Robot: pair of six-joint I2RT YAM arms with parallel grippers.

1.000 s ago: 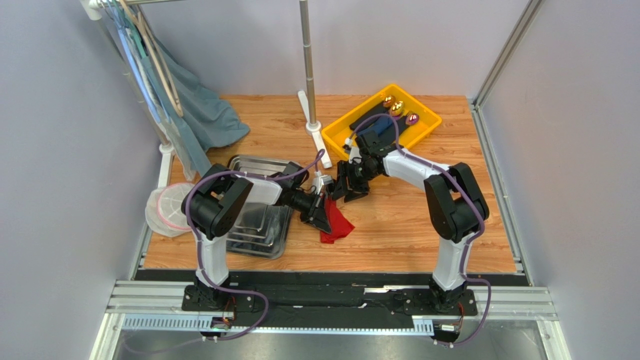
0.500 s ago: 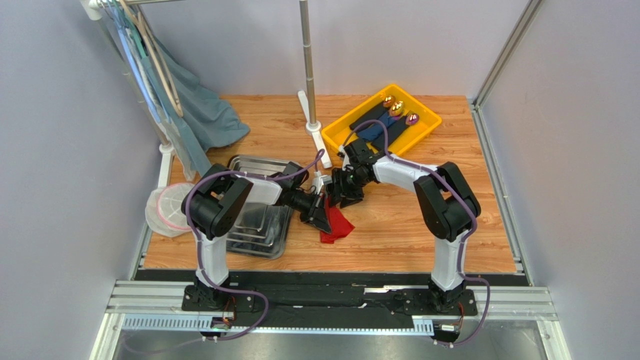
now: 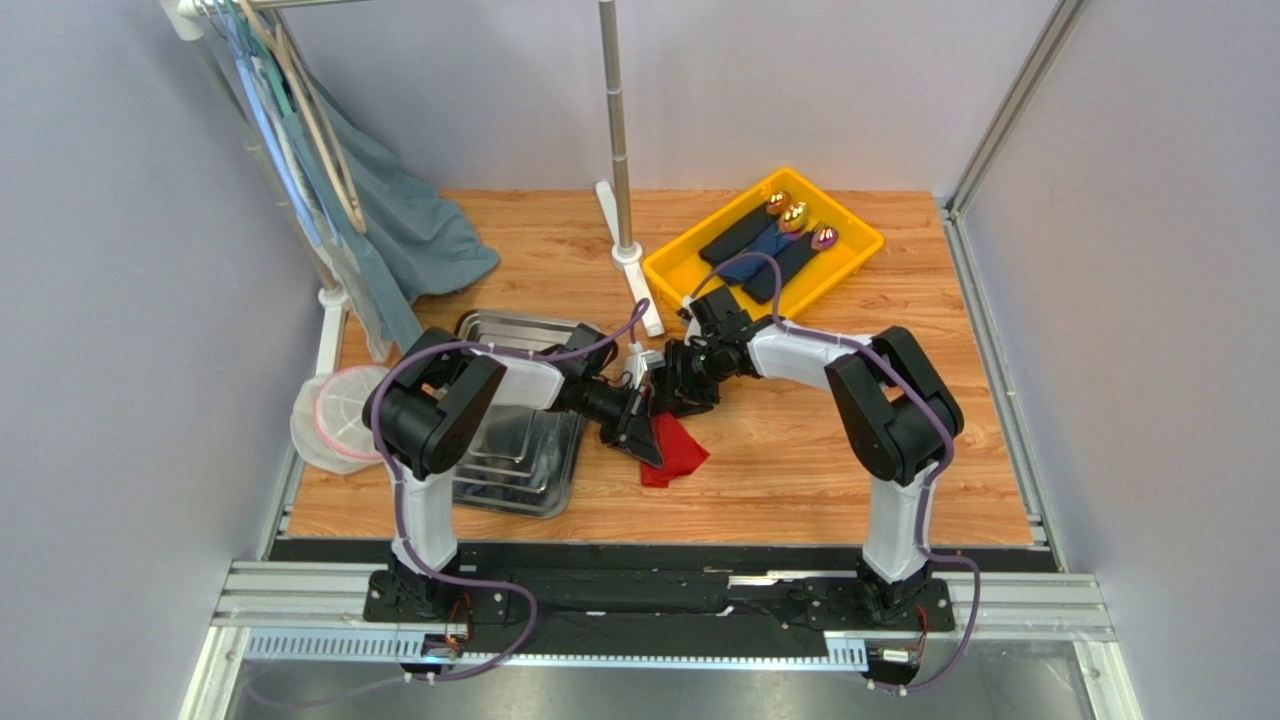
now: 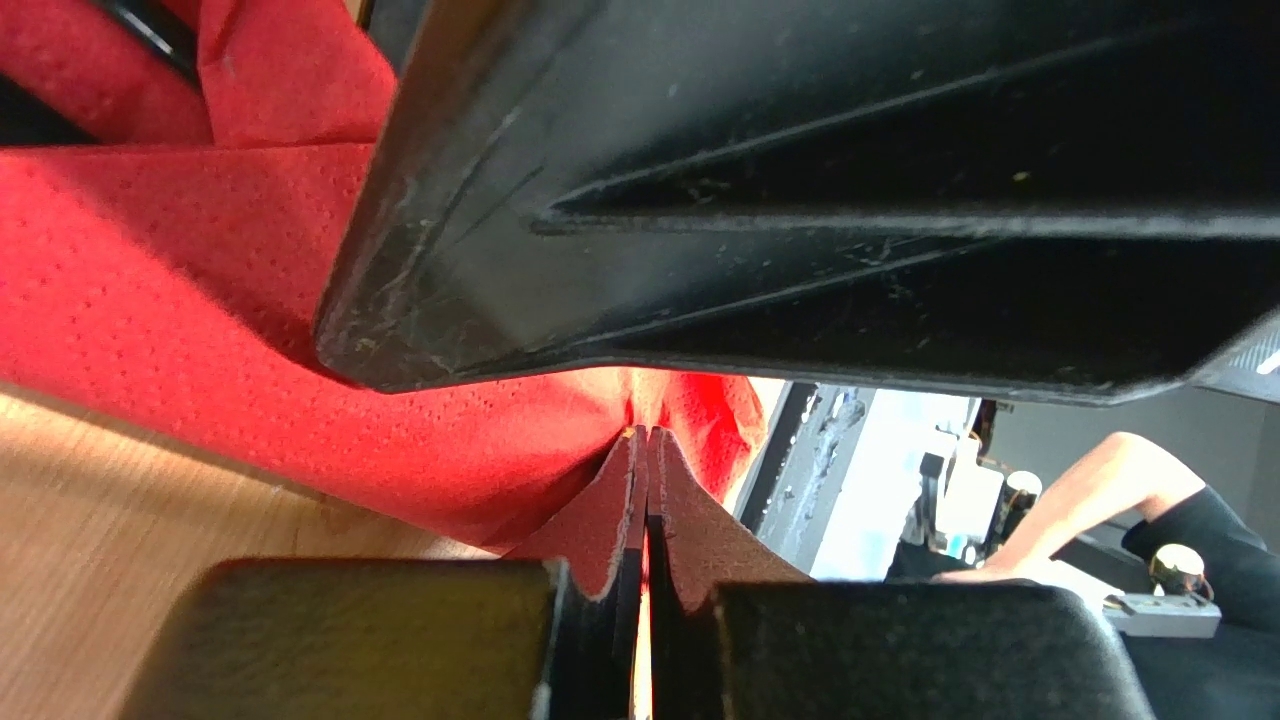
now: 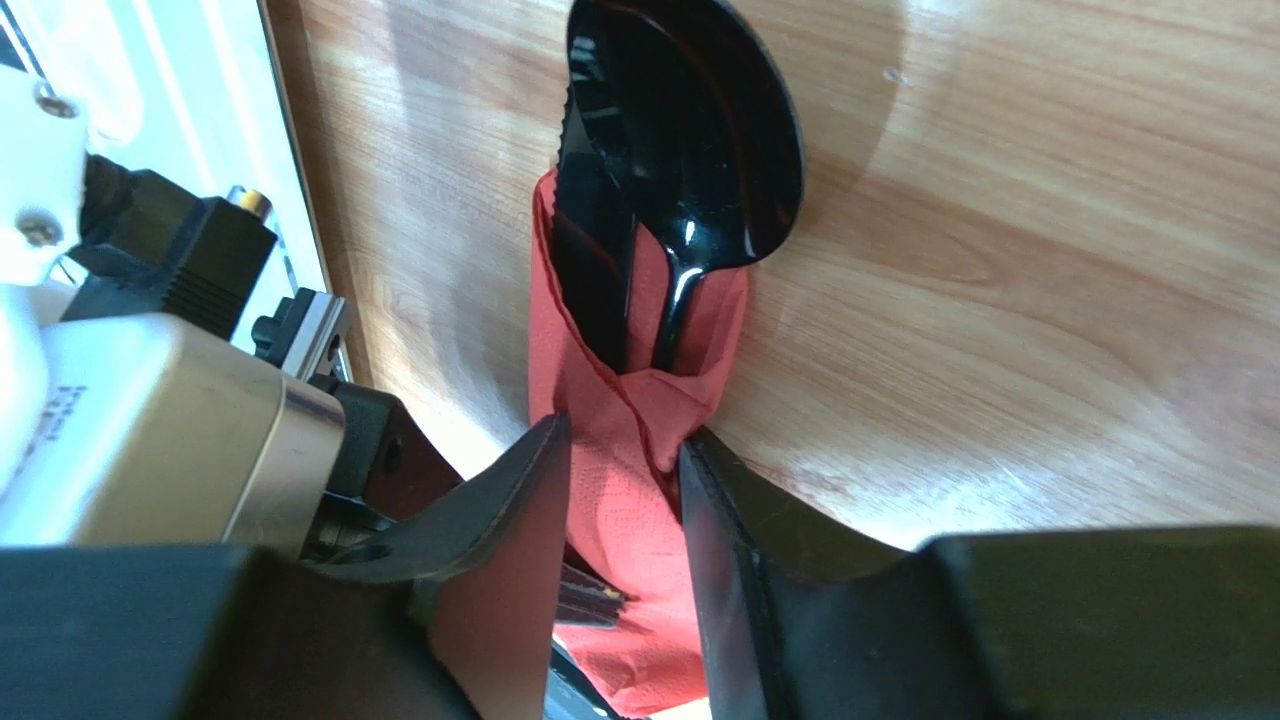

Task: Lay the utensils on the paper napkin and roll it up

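Note:
The red paper napkin (image 3: 681, 455) lies on the wooden table, partly wrapped round the black utensils. In the right wrist view a black spoon (image 5: 684, 135) and a second dark piece poke out of the napkin (image 5: 639, 398) at its far end. My right gripper (image 5: 624, 438) straddles the wrapped bundle, both fingers touching the paper. From above, the right gripper (image 3: 676, 387) meets my left gripper (image 3: 649, 428) over the napkin. In the left wrist view the left gripper (image 4: 646, 435) is shut, its tips pinching a fold of the napkin (image 4: 181, 300). The utensil handles are hidden.
A yellow bin (image 3: 669, 278) at the back holds dark rolled napkins (image 3: 781, 240). Stacked steel trays (image 3: 519, 465) sit left of the arms, with a white lid (image 3: 338, 420) to the left of them. A white stand (image 3: 624, 248) and a hanging blue cloth (image 3: 406, 225) are at the back left.
My right gripper has slid left up against the left gripper, and its jaws have narrowed onto the wrapped napkin. The left arm has stayed put.

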